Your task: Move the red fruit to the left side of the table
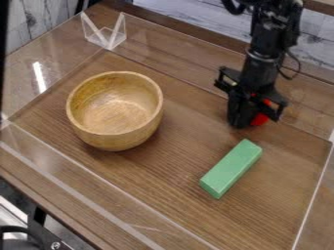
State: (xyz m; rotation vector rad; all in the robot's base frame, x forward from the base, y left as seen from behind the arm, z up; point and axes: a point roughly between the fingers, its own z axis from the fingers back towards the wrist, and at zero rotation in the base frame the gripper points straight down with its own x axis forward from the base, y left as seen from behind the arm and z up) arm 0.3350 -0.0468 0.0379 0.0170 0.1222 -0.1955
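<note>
The red fruit (267,118) lies on the right half of the table (154,190), mostly covered by the black fingers, with only a red sliver showing at their right side. My gripper (252,119) points straight down over it, and its jaws are shut beside the red fruit close to the tabletop. The fruit's green stem is hidden.
A round wooden bowl (115,109) sits left of centre. In front of the gripper a green rectangular block (232,167) lies at an angle. Low clear walls edge the table, and a small clear folded stand (104,31) is at the far left corner.
</note>
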